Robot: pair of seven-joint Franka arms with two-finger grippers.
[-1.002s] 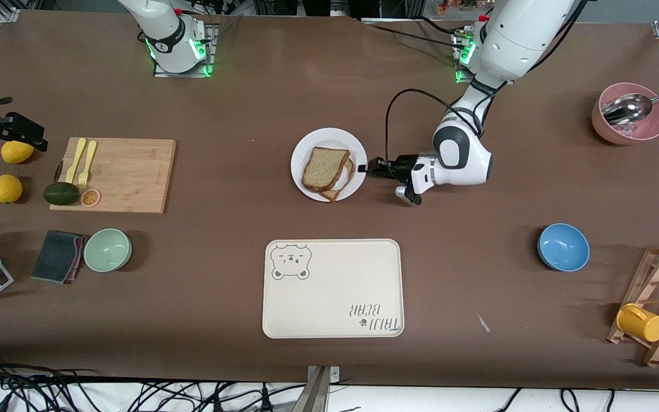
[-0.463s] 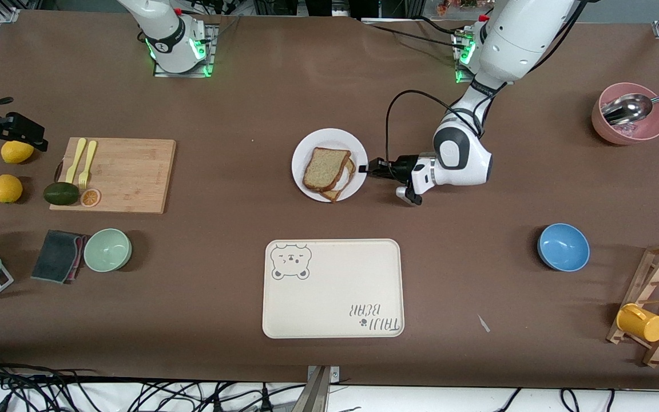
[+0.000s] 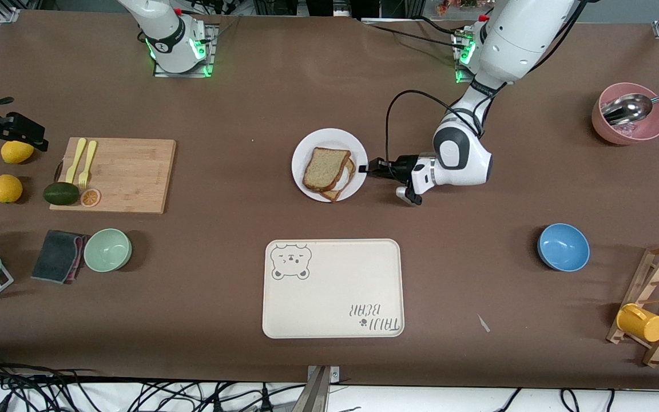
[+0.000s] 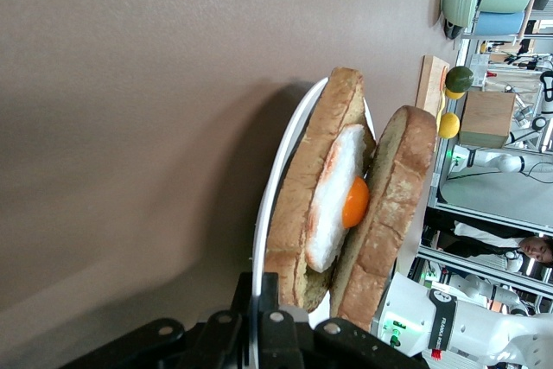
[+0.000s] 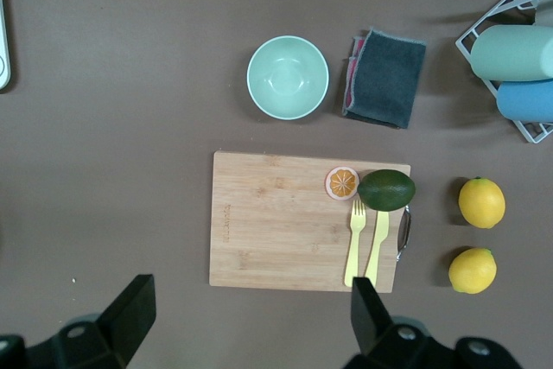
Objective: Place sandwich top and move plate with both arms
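The white plate (image 3: pixel 319 137) sits mid-table and carries the sandwich. The sandwich top (image 3: pixel 325 167), a speckled brown slice, lies on the toast with the fried egg. The left wrist view shows the sandwich top (image 4: pixel 389 213) leaning over the egg toast (image 4: pixel 307 205) on the plate (image 4: pixel 281 170). My left gripper (image 3: pixel 364 169) is low at the plate's edge toward the left arm's end. It (image 4: pixel 259 287) is shut on the rim. My right gripper (image 5: pixel 249 300) is open and holds nothing, high over the table beside the wooden cutting board (image 5: pixel 302 218). It (image 3: pixel 15 123) shows over the lemons.
A cream bear tray (image 3: pixel 333 288) lies nearer the camera than the plate. A blue bowl (image 3: pixel 563 246), a pink bowl with a spoon (image 3: pixel 629 120) and a mug rack (image 3: pixel 655 306) stand toward the left arm's end. Toward the right arm's end are a green bowl (image 3: pixel 107 249), a cloth (image 3: pixel 58 256) and lemons (image 3: pixel 7 188).
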